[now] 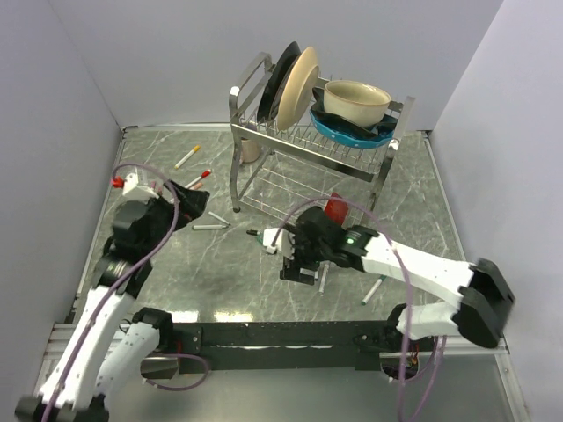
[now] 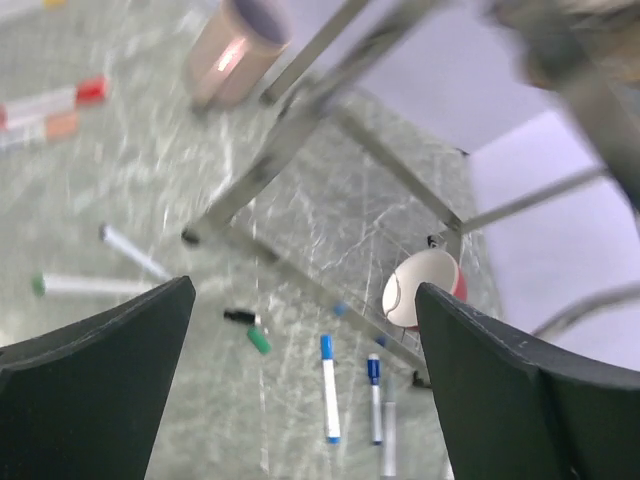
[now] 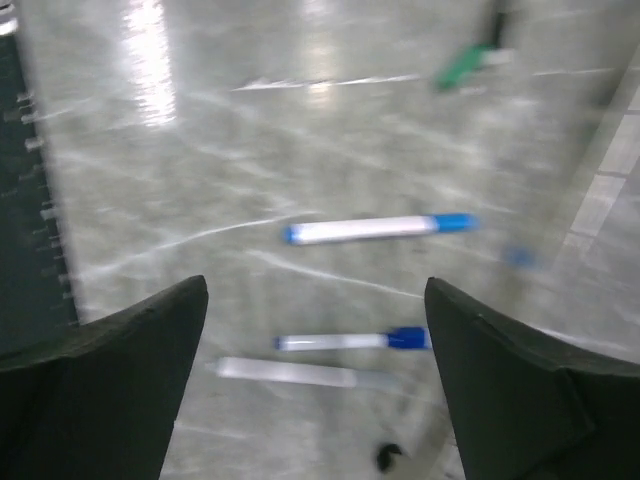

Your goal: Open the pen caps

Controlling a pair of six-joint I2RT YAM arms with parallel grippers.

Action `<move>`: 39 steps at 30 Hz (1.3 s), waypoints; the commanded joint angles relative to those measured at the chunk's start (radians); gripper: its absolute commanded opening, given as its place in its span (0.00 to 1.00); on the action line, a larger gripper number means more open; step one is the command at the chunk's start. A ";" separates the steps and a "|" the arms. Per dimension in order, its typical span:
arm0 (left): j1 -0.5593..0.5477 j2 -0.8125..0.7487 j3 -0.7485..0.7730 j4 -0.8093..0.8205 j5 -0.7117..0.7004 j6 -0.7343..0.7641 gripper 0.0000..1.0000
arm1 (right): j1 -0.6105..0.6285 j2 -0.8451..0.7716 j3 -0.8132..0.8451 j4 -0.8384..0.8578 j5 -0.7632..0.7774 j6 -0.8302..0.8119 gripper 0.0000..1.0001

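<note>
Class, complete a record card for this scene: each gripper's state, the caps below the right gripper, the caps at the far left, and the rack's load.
Left gripper: open, holding nothing
Right gripper: open, holding nothing
Below right gripper: blue cap and second blue cap, both on their pens
Far left: yellow cap, red cap, both on pens
Dish rack: black plate and beige plate on edge; cream bowl over blue dish

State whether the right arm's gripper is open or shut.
Open: the right gripper shows its fingers wide apart in its wrist view, holding nothing.
</note>
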 commanded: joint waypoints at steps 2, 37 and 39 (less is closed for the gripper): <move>0.001 -0.089 0.045 -0.076 0.099 0.343 0.99 | -0.021 -0.135 -0.060 0.251 0.142 0.129 1.00; 0.002 -0.315 -0.076 -0.025 0.027 0.337 0.99 | -0.073 0.505 0.154 0.122 0.196 0.690 0.37; 0.002 -0.316 -0.076 -0.022 0.031 0.337 0.99 | -0.071 0.518 0.174 0.094 0.178 0.684 0.31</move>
